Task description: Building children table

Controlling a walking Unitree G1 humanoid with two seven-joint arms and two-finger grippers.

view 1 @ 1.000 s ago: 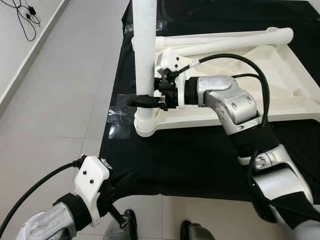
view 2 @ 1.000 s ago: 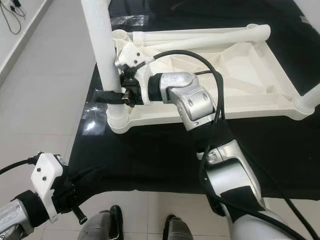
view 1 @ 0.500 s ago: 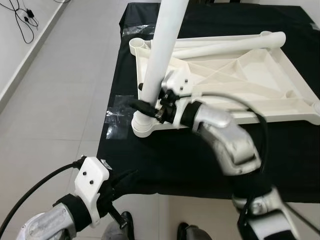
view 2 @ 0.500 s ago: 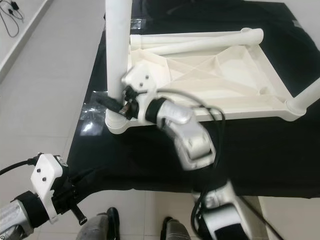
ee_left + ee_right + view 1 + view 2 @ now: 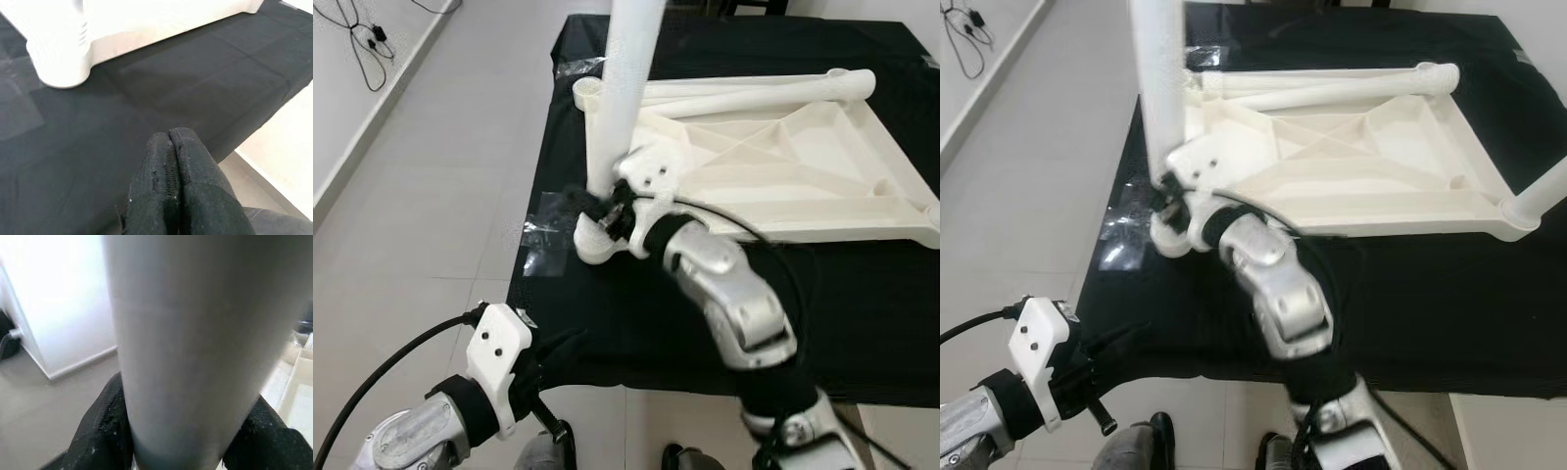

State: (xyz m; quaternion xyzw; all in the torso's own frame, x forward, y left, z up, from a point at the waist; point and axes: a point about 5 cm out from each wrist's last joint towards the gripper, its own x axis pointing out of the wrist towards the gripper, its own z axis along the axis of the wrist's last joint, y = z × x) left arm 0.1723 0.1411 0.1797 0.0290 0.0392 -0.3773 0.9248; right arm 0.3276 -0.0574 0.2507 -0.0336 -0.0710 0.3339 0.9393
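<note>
The white table leg stands upright in the near left corner socket of the upturned white tabletop, which lies on a black cloth over a table. The right tool is clamped around the leg low down, just above the socket; its black fingers press against both sides of the tube. The left tool, fingers pressed together, hovers over the cloth's near edge, well apart from the leg.

Probably a plain indoor room, perhaps in a home: pale floor tiles, a white wall with a skirting board, loose cables, and a black cloth spread out.
</note>
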